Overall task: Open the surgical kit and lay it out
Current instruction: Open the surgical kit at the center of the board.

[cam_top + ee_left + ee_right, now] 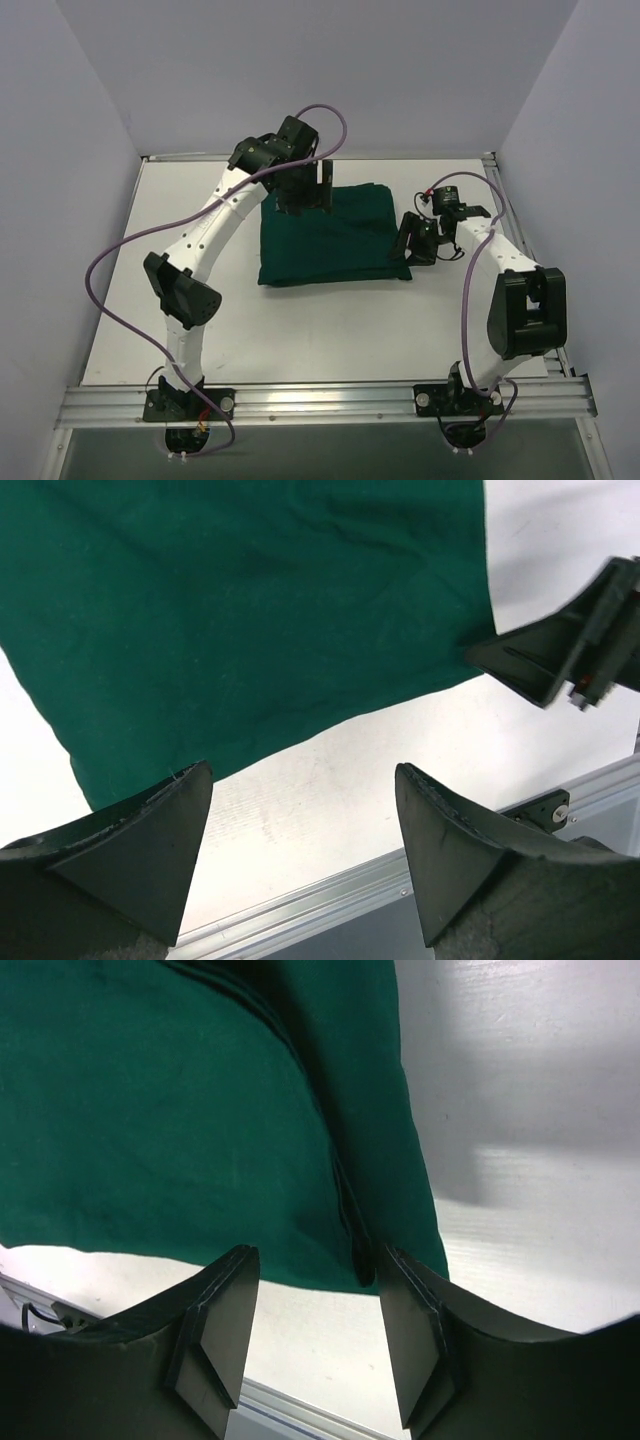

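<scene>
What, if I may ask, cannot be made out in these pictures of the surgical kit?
- Contents of the dark green cloth wrap: every view, covered by the folded cloth itself.
- The wrap's far left edge: top view, hidden under the left gripper.
- Whether the right gripper touches the wrap's corner: right wrist view, dark fold beside its finger; top view, too small.
- The wrap's full outline: both wrist views, cut off by the picture edges.

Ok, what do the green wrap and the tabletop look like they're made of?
The green wrap: woven cloth, probably cotton, matte; soft folds and layered edges. The tabletop: white, smooth, faintly ribbed sheet with dull sheen, likely plastic or coated board.
</scene>
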`<state>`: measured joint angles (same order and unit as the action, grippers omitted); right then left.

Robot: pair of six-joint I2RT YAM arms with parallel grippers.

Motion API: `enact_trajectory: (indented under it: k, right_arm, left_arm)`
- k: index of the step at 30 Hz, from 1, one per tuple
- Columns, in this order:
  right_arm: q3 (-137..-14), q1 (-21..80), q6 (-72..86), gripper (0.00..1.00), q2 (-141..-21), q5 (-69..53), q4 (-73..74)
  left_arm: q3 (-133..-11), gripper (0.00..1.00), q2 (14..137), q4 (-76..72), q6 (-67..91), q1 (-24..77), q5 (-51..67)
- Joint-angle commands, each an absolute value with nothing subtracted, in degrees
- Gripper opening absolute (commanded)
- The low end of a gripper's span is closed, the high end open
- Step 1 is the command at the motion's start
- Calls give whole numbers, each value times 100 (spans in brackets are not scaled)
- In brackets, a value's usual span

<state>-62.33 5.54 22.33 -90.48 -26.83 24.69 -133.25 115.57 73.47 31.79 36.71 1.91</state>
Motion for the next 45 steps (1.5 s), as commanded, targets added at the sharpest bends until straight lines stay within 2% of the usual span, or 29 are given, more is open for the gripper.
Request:
enact_trajectory:
  k: [1,4,7,8,11,12,15,21,23,25,27,31,37,45]
  right_arm:
    - [-6179,492,2294,50,-9149,-2760,2347]
    - [-6135,492,2285,49,-9237,-2751,2382]
    - [-6029,475,2303,40,-9158,-2847,2268]
    - [-6047,475,2294,26,-9141,-2865,2285]
    - [-6327,475,2329,3,-9027,-3154,2425]
    - [-6433,475,2381,0,-8974,-3216,2487]
    - [-6968,492,2627,0,-8895,-3497,2557]
    - [-7198,501,3296,0,-8728,-3867,2364]
    - [-7294,519,3209,6,-8789,-3710,2539]
    - [-7269,518,3041,8,-8842,-3552,2742]
    - [-7163,527,3032,0,-8816,-3586,2638]
    - [-7145,562,3251,0,-8684,-3682,2417]
    - [-7216,624,3919,0,-8692,-3999,2215]
    - [-7365,844,4658,0,-8622,-4245,2083]
  left_arm:
    - [-13710,82,11654,7330,2874,3840,299]
    - [-13886,77,11707,7321,2716,3972,316]
    - [-13940,68,11716,7252,2541,4112,290]
    - [-13939,62,11742,7234,2505,4157,247]
    - [-13940,59,11830,7198,2417,4359,53]
    - [-13922,56,11856,7163,2400,4412,53]
    - [-13746,54,11865,6726,2111,4684,62]
    - [-13956,59,12251,6503,1942,4931,211]
    - [-14027,59,12348,6530,1986,4931,150]
    - [-13966,59,12288,6487,1969,4931,123]
    - [-13826,59,12217,6408,1925,4931,71]
    - [-13186,57,11797,6101,1951,4939,-53]
    - [-11481,62,11005,4615,1591,5141,-236]
    - [-11741,64,11320,4403,1336,5335,-904]
